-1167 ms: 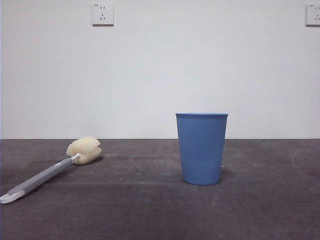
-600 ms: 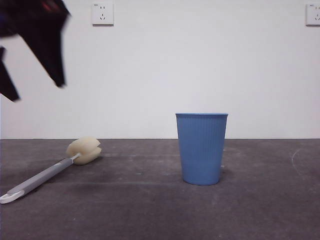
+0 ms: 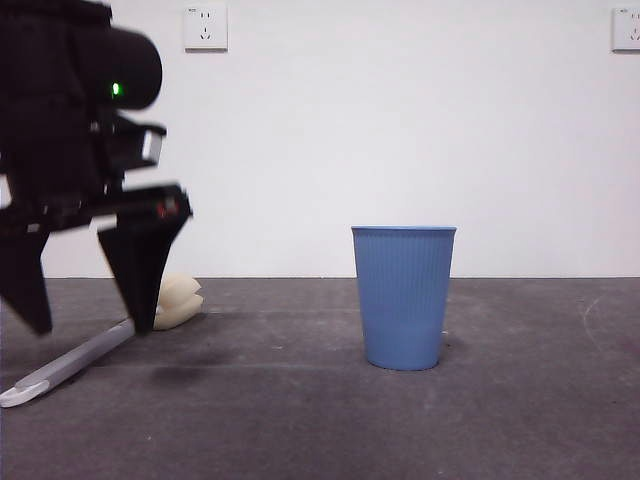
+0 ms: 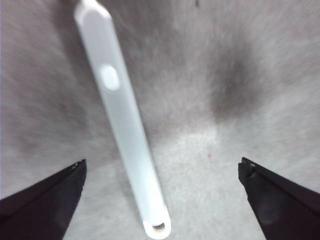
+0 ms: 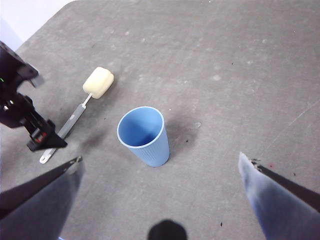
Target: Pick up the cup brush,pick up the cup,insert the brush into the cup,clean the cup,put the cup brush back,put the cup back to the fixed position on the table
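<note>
The cup brush (image 3: 72, 364) lies flat on the table (image 3: 300, 420) at the left, its cream sponge head (image 3: 182, 298) pointing away. My left gripper (image 3: 90, 328) hangs open just above the grey handle (image 4: 125, 125), one jaw on each side and touching nothing. The handle's looped end (image 4: 157, 229) is near the wrist camera. The blue ribbed cup (image 3: 403, 297) stands upright and empty right of centre. My right gripper (image 5: 159, 160) is open and high above the table, looking down on the cup (image 5: 145, 136) and the brush (image 5: 75, 117).
A white wall with two sockets (image 3: 205, 27) stands behind the table. The table's far-left corner (image 5: 45, 25) shows in the right wrist view, where the left arm (image 5: 20, 107) is also seen beside the brush.
The left arm came in from the upper left and dropped to just above the brush handle. Cup and brush have not moved.
</note>
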Robot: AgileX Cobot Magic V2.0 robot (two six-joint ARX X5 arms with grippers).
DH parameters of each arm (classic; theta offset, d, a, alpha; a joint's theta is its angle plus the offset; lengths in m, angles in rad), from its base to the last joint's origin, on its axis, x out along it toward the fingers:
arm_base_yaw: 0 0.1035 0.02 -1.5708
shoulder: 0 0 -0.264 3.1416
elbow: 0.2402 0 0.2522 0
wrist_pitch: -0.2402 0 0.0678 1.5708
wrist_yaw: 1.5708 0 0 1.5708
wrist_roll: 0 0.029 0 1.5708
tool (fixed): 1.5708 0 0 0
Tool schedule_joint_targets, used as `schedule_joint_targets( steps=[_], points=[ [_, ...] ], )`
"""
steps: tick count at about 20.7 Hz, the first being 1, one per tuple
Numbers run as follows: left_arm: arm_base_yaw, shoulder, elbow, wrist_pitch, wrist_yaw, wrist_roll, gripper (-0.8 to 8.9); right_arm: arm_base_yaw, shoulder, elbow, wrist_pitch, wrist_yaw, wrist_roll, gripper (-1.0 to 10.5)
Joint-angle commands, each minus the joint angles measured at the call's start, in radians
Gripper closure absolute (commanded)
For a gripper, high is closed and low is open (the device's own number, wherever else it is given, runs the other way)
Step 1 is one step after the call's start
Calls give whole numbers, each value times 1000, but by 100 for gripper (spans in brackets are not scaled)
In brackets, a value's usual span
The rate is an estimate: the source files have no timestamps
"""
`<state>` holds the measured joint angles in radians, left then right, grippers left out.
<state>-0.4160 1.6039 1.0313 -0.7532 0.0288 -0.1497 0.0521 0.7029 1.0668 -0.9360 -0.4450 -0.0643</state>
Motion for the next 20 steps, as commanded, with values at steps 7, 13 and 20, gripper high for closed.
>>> schedule_joint_targets(
  steps=[7, 13, 20],
  points=[
    [-3, 16, -123, 86, -3, -61, 197, 2, 2, 2, 14, 2, 4, 285],
    [-2, 15, -123, 83, -2, -64, 640, 2, 4, 2, 15, 6, 4, 285],
    [-2, -10, -122, 53, -2, -64, 640, 2, 11, 2, 14, 5, 4, 285]
  ],
)
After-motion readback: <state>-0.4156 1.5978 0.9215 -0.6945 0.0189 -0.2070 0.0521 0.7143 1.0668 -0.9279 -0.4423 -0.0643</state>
